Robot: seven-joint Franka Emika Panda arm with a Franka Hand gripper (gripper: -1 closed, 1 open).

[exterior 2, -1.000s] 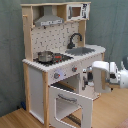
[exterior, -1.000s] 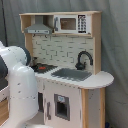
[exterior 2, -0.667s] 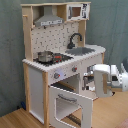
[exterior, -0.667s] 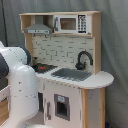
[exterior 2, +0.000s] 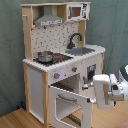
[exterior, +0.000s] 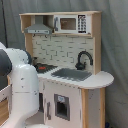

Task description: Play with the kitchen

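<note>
I had the white robot arm point(exterior 2: 107, 90) low beside the pale wood and white toy kitchen point(exterior 2: 60, 60), which stood against the grey curtain point(exterior 2: 112, 25). Its oven door point(exterior 2: 67, 102) hung open, presumably for reaching inside. The gripper was open.

Oven door point(exterior 2: 66, 101) hangs open in the second exterior view, swung out sideways from the kitchen point(exterior 2: 55, 50), blocking the space in front of the lower cabinet; the arm's white wrist block point(exterior 2: 106, 91) sits just beside the door's outer edge. Counter access from above is capped by the hood point(exterior 2: 49, 20) and upper shelf, with a pot point(exterior 2: 45, 56) on the stovetop and the black faucet point(exterior 2: 75, 39) standing behind the sink point(exterior 2: 80, 50). In the first exterior view the arm's bulky white link point(exterior: 20, 85) covers the kitchen's stove-side front, while the rounded counter end point(exterior: 100, 79) lies open.
</note>
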